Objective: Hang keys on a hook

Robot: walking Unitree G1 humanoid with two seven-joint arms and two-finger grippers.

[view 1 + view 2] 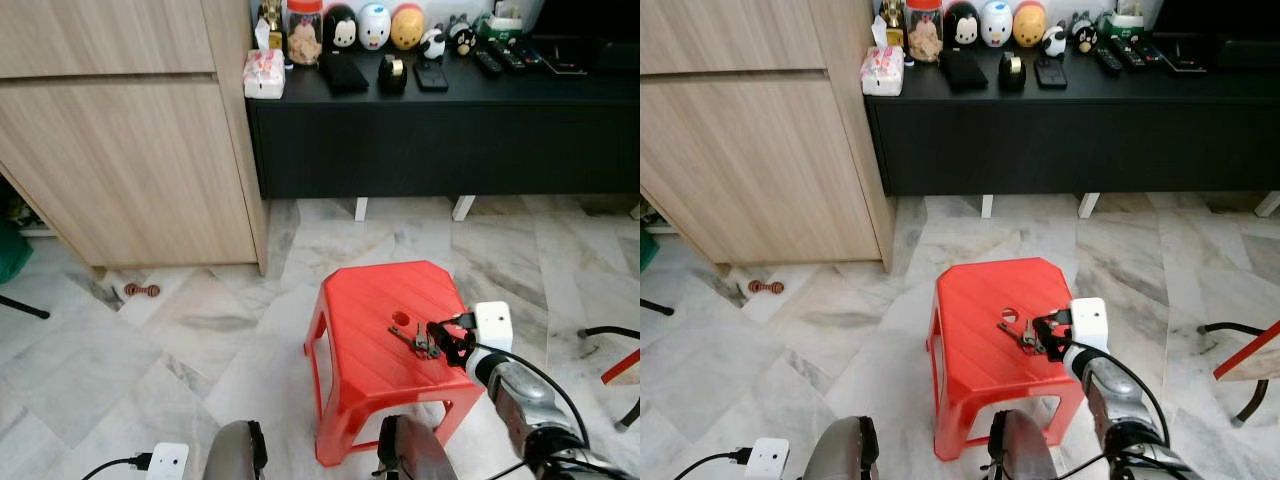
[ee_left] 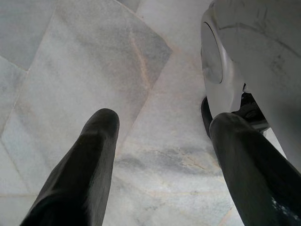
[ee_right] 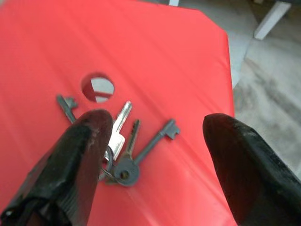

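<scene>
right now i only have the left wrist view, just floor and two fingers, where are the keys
Observer: The keys lie on a red stool in front of the robot.
Operator: is the right gripper near them
Observer: Yes, the right gripper is open, its fingers either side of the bunch, not yet closed.
Operator: anything else on the stool
Observer: Nothing but a round hole in the seat beside the keys.

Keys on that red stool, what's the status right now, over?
Right claw open, poised over keys. Keys flat on red stool beside its hole. Left claw open, idle above floor. Nothing blocking.
</scene>
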